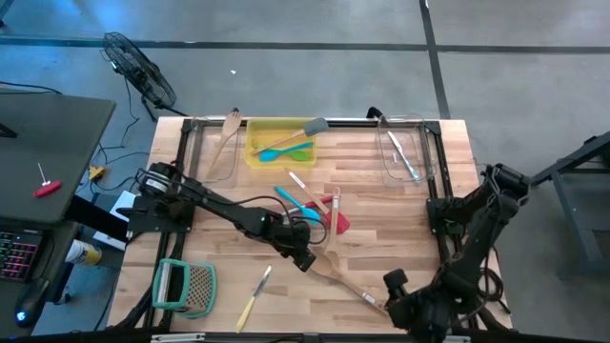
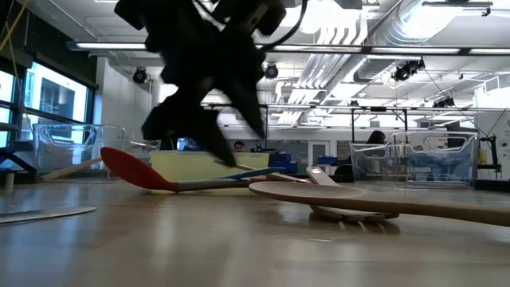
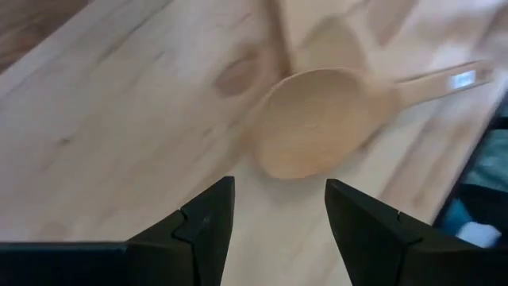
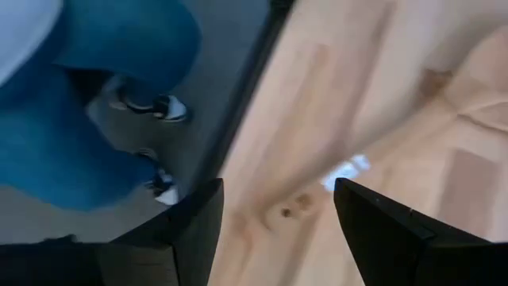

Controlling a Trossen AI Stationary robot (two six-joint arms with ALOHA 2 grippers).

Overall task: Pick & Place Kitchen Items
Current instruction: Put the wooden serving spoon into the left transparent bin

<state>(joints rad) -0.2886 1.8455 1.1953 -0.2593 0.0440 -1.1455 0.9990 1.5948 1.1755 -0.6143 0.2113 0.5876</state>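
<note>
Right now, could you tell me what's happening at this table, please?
The left gripper hangs open just above a wooden spoon in the middle of the table, holding nothing. The right gripper, also open and empty, is moving near the table's near right edge. More utensils lie in the yellow tray.

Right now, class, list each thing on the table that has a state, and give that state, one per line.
Left gripper: open, empty, over the wooden spoon.
Right gripper: open, empty, at the table's edge.
Yellow tray: holds spatulas.
Right clear bin: holds a utensil.
</note>
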